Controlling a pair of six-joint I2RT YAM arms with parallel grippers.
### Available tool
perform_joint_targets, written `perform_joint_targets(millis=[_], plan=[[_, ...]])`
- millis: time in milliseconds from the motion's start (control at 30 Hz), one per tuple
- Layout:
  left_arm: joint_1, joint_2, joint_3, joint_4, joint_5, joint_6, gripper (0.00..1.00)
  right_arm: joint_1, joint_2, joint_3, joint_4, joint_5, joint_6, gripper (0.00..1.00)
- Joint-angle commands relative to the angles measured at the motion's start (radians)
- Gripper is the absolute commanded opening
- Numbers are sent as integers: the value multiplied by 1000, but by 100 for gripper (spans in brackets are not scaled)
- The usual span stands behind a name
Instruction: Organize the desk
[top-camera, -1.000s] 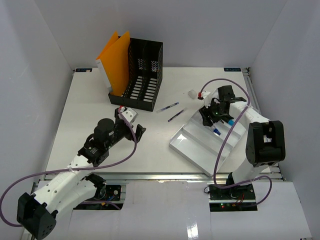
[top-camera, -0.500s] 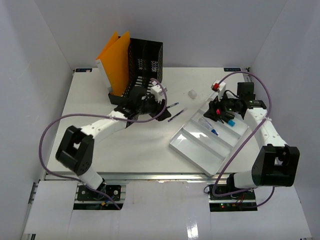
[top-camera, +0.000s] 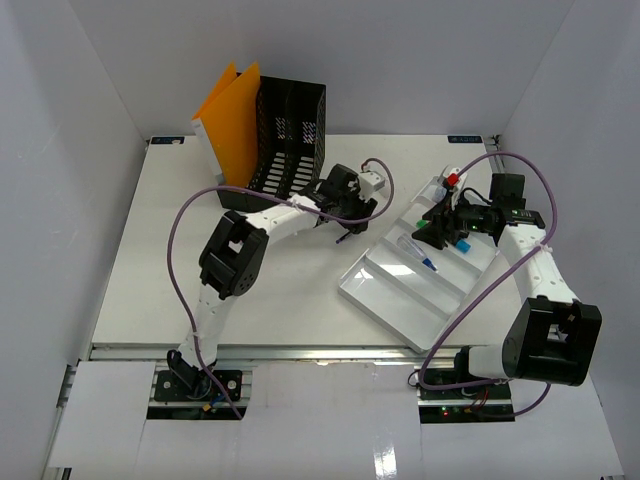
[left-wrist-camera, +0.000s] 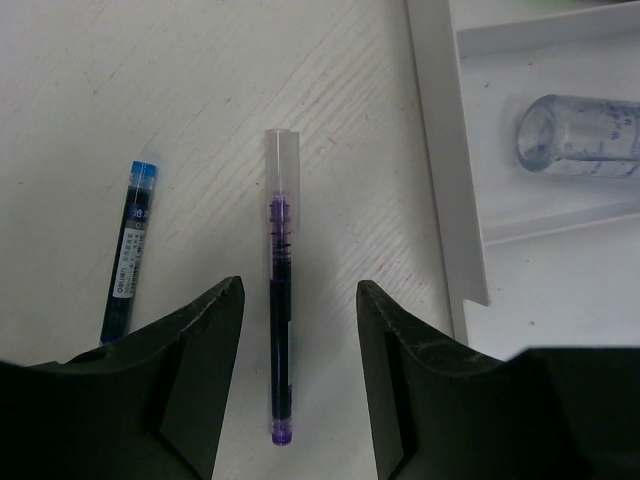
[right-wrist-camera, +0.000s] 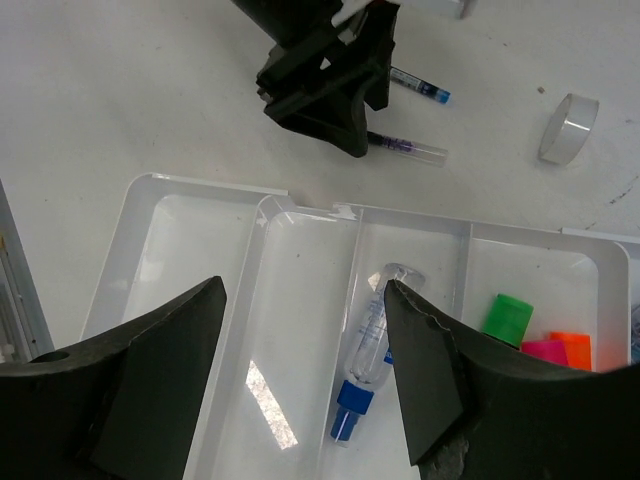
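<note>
White bench (top-camera: 180, 270) spans the booth floor, carrying a compartmented tray (top-camera: 385, 295) at right. Beside the tray, the left end effector (left-wrist-camera: 300, 292) stands spread wide astride a purple pen (left-wrist-camera: 279, 340), gripping nothing. Over the tray, the right end effector (right-wrist-camera: 305, 290) hangs spread wider and empty. Print on the blue pen (left-wrist-camera: 128, 250) is unreadable.

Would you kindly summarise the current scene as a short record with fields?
left gripper: open, purple pen lying between its fingers
right gripper: open, above the tray, holding nothing
lying on the desk: purple pen, blue pen, clear ring
back of desk: file holder, orange folder
in tray: clear bottle; neighbouring compartment has green item, pink item, orange item
</note>
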Motion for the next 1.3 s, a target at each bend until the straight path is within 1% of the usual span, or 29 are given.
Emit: perform_joint_targets(millis=[0, 133, 200, 333, 567, 600, 633, 800, 900, 967, 1167, 1200, 1233, 1267], plan=[[-39, 16, 54, -62, -168, 79, 59, -6, -17, -7, -3, -61, -24, 71], [-58, 33, 53, -69, -221, 115, 57, -9, -14, -7, -4, -63, -24, 71], [-63, 43, 56, -73, -267, 126, 53, -10, -13, -8, -4, -66, -23, 71], [-71, 48, 54, -76, -293, 139, 45, -15, -8, -9, -7, -73, -22, 70], [-74, 36, 28, -83, -300, 133, 25, -23, -2, -7, -10, -79, -20, 70], [-74, 34, 19, -83, -300, 133, 21, -25, -2, -7, -10, -80, -19, 70], [-74, 29, 12, -82, -303, 131, 13, -25, -2, -7, -10, -81, -18, 70], [-73, -3, -2, -80, -315, 122, 4, -36, -5, -7, -10, -89, -16, 70], [-74, -50, -18, -77, -314, 118, 0, -48, -10, -8, -10, -95, -15, 70], [-74, -96, -46, -66, -308, 136, 0, -61, -13, -9, -10, -101, -15, 69], [-74, -282, -212, 62, -234, 263, 0, -87, -19, -12, -11, -116, -13, 69], [-73, -326, -253, 91, -207, 291, 0, -91, -21, -13, -10, -117, -13, 69], [-74, -357, -282, 105, -149, 351, 0, -95, -23, -13, -9, -117, -12, 69], [-73, -386, -314, 126, -103, 379, 0, -99, -23, -13, -8, -118, -11, 69]])
